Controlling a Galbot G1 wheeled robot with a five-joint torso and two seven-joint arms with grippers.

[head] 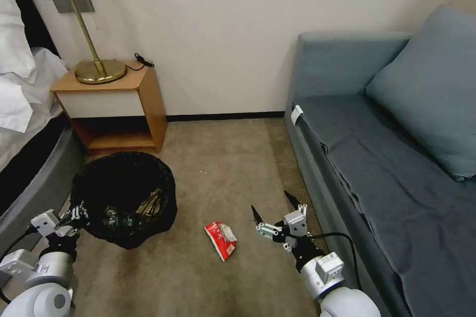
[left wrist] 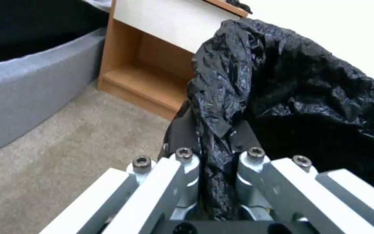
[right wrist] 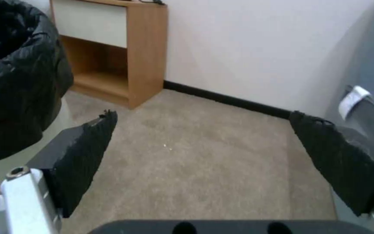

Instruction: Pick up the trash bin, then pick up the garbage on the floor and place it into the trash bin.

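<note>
The left gripper (head: 78,214) was clamped on the trash bin's (head: 124,198) bagged rim, holding it up. The right gripper (head: 275,210) hung spread, empty; the red wrapper (head: 221,240) lay just beside it, needing a descent and pinch.

I see a plain pale wall (head: 223,34) with a dark baseboard (head: 225,117) above beige carpet (head: 223,168). A wooden nightstand (head: 116,109) bearing a brass lamp (head: 94,64) stands beside a bed (head: 25,124); opposite, a blue-grey sofa (head: 377,158) carries a cushion (head: 431,89).
</note>
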